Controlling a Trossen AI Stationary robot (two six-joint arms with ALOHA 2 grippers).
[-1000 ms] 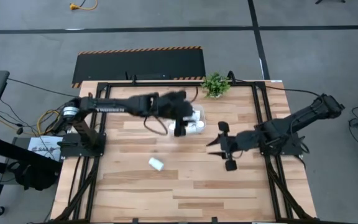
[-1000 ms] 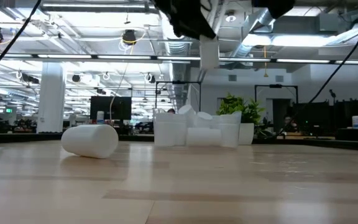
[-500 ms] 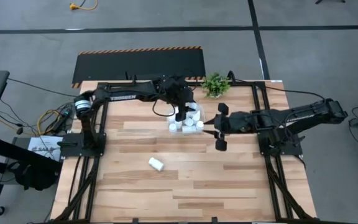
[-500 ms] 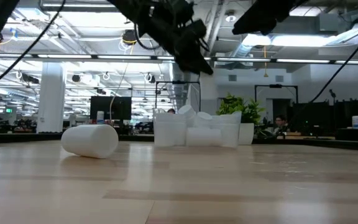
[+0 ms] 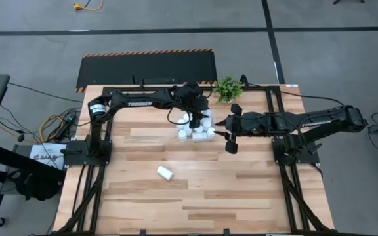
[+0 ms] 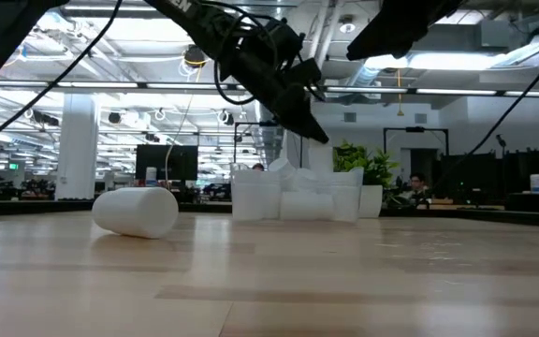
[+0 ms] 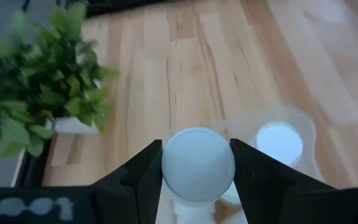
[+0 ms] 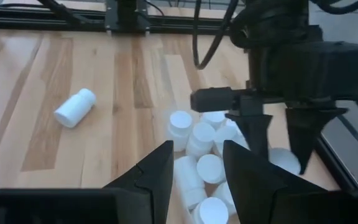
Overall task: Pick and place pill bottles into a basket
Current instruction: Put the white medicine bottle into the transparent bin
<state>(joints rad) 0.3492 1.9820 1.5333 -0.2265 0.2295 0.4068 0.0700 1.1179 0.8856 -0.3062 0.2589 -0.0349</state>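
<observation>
My left gripper [image 5: 193,120] hangs over the basket [image 5: 205,136], shut on a white pill bottle [image 7: 197,165]. The basket is a clear shallow bin at the table's far middle; several white pill bottles [image 8: 202,167] stand and lie in it. One more pill bottle [image 5: 165,173] lies on its side on the bare wood, nearer the front. My right gripper [image 5: 224,132] hovers just right of the basket, pointing at it. Its fingers [image 8: 166,168] stand a little apart with nothing between them. My left gripper pinches the bottle between its two fingers, one on each side of the round body [image 7: 164,177], close under the end that faces the wrist camera. The fingers slant down from the table's left and far side. The bottle is lifted clear, above the basket's bottles.
A small green potted plant [image 5: 228,88] stands at the far edge, close behind the basket. Black frame rails [image 5: 275,124] run along the table's sides. Bare wood [image 5: 195,203] stretches across the near half.
My left gripper has carried its bottle toward the far edge and down, closer over the basket, still shut on it. My right gripper has swung toward the far edge, up beside the basket. The lone bottle on the wood has stayed put.
</observation>
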